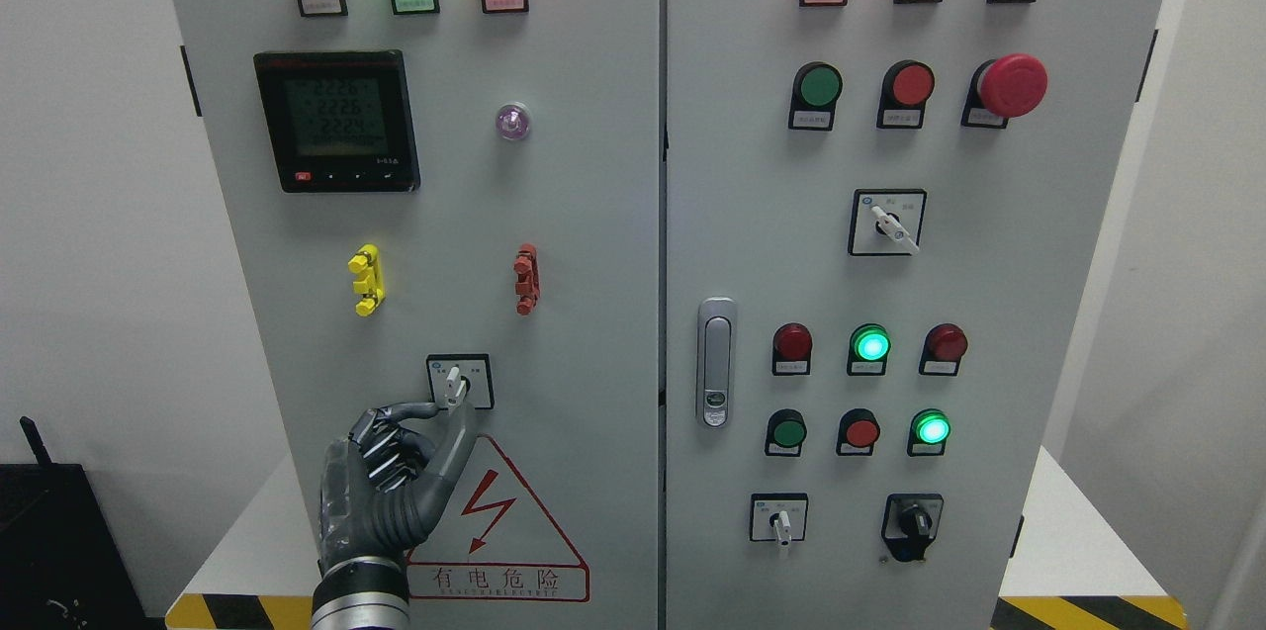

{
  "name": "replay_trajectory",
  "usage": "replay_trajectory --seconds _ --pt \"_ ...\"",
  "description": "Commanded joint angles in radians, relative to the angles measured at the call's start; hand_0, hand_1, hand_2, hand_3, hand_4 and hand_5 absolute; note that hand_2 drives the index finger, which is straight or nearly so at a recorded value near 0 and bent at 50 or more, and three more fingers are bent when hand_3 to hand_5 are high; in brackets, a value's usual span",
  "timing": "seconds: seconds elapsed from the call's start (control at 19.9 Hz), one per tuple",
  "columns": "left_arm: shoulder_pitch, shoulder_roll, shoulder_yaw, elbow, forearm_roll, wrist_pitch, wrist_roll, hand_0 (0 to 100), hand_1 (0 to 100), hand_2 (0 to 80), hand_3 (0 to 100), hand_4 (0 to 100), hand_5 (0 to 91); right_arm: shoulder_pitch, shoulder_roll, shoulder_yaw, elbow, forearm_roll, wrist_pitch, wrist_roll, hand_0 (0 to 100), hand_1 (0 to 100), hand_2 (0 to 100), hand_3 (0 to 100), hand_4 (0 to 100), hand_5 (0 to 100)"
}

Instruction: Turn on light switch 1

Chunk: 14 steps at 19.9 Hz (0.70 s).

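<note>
Low on the left cabinet door is a small rotary switch (460,381), a black-framed white plate with a white knob (454,383) standing almost upright. My left hand (450,408), dark grey with jointed fingers, comes up from the bottom edge just below the switch. Thumb and index finger pinch the lower end of the knob, and the other fingers are curled into the palm. The right hand is out of view.
Above the switch are yellow (367,280) and red (526,280) terminal blocks, a digital meter (336,122) and three lit lamps. A red-edged warning triangle (495,511) lies below. The right door carries lamps, push buttons, a red mushroom button (1011,85), a door handle (716,362) and three more rotary switches.
</note>
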Motion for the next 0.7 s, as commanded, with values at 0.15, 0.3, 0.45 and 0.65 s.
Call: replay_trajectory --seconds 0.15,0.3,0.45,0.65 --pt "-0.013 -0.002 -0.001 0.007 0.000 0.007 -0.002 13 71 52.1 89 94 87.8 0.000 0.000 0.000 0.000 0.000 0.000 -0.001 31 0 0 0 0 0" --pt "-0.013 -0.002 -0.002 0.007 0.000 0.008 -0.002 14 71 52.4 89 95 87.8 0.000 0.000 0.000 0.000 0.000 0.000 -0.001 31 0 0 0 0 0" --pt "-0.015 -0.002 -0.002 0.007 0.000 0.010 -0.002 14 71 52.7 89 95 87.9 0.000 0.000 0.000 0.000 0.000 0.000 -0.001 31 0 0 0 0 0" --pt "-0.020 -0.005 -0.002 0.009 0.000 0.031 -0.002 14 70 53.5 89 95 87.9 -0.001 0.000 0.000 0.000 0.000 0.000 -0.001 31 0 0 0 0 0"
